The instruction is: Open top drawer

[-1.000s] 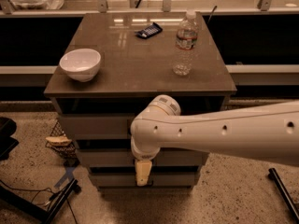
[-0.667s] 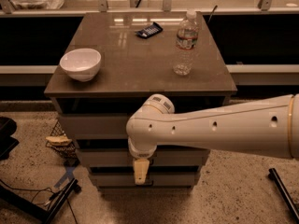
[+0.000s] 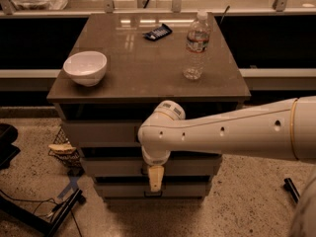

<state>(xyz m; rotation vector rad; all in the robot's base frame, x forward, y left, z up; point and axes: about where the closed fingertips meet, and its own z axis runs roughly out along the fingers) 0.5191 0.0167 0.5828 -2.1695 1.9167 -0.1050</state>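
The top drawer [image 3: 98, 132] is the uppermost pale grey front under the brown cabinet top [image 3: 148, 78], and it sits flush with the cabinet. My white arm [image 3: 227, 132] reaches across from the right and covers the middle of that front, hiding its handle. My gripper [image 3: 155, 177] hangs down from the wrist, in front of the two lower drawers [image 3: 113, 166] and below the top drawer.
On the cabinet top stand a white bowl [image 3: 85, 67] at the left, a clear water bottle [image 3: 196, 46] at the right and a dark flat object [image 3: 158, 32] at the back. A basket [image 3: 63, 150] and black stand legs [image 3: 49, 212] lie on the floor at the left.
The arm has shifted only slightly, with the forearm a little higher at the right. The gripper stays in front of the lower drawers. The drawers have not moved.
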